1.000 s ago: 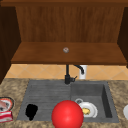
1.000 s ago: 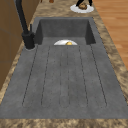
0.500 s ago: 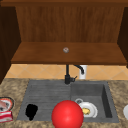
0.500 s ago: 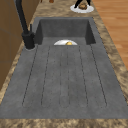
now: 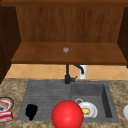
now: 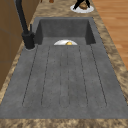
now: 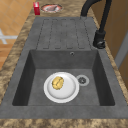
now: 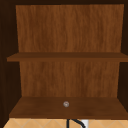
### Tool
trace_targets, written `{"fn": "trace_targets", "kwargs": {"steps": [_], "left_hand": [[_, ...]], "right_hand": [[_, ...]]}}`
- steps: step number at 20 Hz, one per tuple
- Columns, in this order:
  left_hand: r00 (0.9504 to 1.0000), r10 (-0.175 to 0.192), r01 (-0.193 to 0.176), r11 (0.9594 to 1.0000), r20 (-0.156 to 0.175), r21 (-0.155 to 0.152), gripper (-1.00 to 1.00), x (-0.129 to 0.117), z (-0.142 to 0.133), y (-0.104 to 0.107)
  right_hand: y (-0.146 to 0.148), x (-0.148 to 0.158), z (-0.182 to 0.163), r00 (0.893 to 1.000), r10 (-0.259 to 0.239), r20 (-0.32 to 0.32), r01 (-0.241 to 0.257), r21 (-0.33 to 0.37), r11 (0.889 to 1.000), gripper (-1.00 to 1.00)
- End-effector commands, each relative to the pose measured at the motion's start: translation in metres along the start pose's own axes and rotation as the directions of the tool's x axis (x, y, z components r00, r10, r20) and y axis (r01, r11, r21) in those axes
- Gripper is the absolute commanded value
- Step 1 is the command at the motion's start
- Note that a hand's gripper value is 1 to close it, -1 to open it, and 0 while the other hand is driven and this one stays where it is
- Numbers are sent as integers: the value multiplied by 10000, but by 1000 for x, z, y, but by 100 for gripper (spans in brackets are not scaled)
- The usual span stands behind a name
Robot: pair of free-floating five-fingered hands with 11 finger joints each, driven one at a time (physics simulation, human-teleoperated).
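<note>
One brown lump (image 6: 84, 5) lies on a small white plate (image 6: 75, 9) on the counter past the far end of the sink, seen in the left side view; the right hand (image 6: 79, 2) stands right over it, dark fingers reaching down to either side of the lump, though I cannot tell whether they pinch it or are merely spread. Nearer, the basin (image 7: 100, 75) holds a second white plate (image 7: 70, 92) with a yellow piece (image 7: 57, 83) on it, just beside the drain (image 7: 82, 80); the black tap (image 5: 67, 75) rises behind. The left hand (image 5: 31, 111) hangs over the draining board (image 5: 47, 95); its fingers cannot be made out; a red ball (image 5: 67, 114) sits near it.
</note>
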Motion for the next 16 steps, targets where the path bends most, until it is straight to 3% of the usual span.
{"fn": "trace_targets", "kwargs": {"steps": [1,4,10,11,16], "left_hand": [[10000,0,0,10000,0,0,0,0,0,0],[10000,0,0,10000,0,0,0,0,0,0],[10000,0,0,10000,0,0,0,0,0,0],[10000,0,0,10000,0,0,0,0,0,0],[10000,0,0,10000,0,0,0,0,0,0]], "right_hand": [[10,-9,-3,9997,189,-129,-194,-358,9992,-100],[5,-10,-2,9999,-130,82,130,-42,9999,-100],[3,-9,-1,9994,-287,215,286,64,9996,-100],[2,-7,-1,9993,-300,205,298,73,9995,100],[-5,-10,11,9979,-611,221,625,-689,9957,100]]}}
